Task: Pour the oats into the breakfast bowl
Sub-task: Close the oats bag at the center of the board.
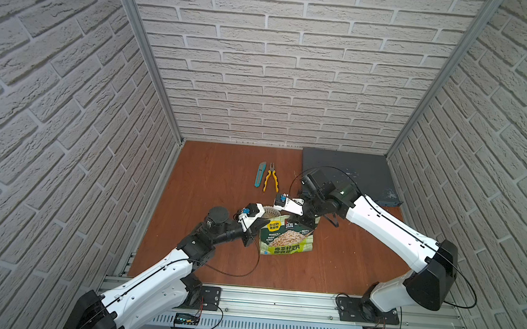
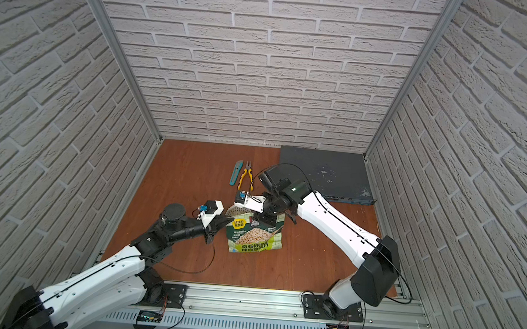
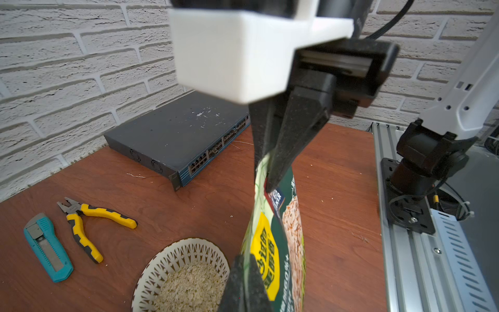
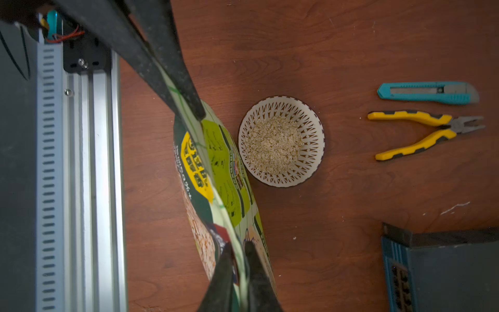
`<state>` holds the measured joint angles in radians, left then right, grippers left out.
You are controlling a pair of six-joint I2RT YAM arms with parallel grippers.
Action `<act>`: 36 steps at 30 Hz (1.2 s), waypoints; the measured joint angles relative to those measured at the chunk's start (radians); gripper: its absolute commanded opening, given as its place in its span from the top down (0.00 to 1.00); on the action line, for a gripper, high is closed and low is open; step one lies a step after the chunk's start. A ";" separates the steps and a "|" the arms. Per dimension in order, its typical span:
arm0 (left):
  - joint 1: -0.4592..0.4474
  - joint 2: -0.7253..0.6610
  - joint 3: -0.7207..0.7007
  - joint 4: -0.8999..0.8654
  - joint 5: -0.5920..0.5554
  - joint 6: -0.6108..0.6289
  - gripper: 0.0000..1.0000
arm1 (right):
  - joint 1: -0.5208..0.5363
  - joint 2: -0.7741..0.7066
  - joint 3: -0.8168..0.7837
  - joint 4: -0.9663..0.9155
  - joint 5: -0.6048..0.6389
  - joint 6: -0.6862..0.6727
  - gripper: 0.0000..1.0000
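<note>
The green oat pouch [image 1: 287, 238] [image 2: 255, 236] hangs upright just in front of the breakfast bowl [image 1: 271, 211] [image 2: 233, 210], pinched at both top corners. My left gripper [image 3: 245, 260] [image 1: 258, 225] is shut on one corner of the pouch [image 3: 283, 243], and my right gripper [image 4: 237, 247] [image 1: 302, 221] is shut on the other corner of it [image 4: 224, 175]. The small white lattice bowl [image 4: 310, 129] [image 3: 167, 262] sits on the table beside the pouch and holds a layer of pale oats [image 4: 272, 144] [image 3: 189, 286]. The pouch mouth looks pressed flat.
Yellow-handled pliers [image 1: 271, 180] [image 4: 415, 135] and a teal utility knife [image 1: 260, 174] [image 4: 429, 93] lie beyond the bowl. A dark network switch [image 1: 350, 174] fills the far right corner. An aluminium rail [image 1: 278, 299] runs along the table's front edge. Brick walls enclose three sides.
</note>
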<state>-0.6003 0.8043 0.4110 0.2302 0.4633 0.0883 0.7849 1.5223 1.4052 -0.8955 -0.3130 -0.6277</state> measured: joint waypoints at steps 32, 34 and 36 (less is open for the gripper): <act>0.004 -0.091 0.000 -0.020 -0.073 0.000 0.31 | -0.151 -0.048 0.051 -0.131 0.127 -0.031 0.96; 0.005 -0.106 0.000 -0.020 -0.093 0.000 0.28 | -0.176 -0.056 0.051 -0.137 0.145 -0.037 0.96; 0.005 -0.114 0.000 -0.021 -0.119 0.000 0.25 | -0.196 -0.057 0.051 -0.137 0.155 -0.038 0.96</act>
<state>-0.5957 0.6899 0.4110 0.2096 0.3443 0.0879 0.5888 1.4651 1.4567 -1.0321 -0.1577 -0.6655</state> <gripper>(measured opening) 0.735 0.073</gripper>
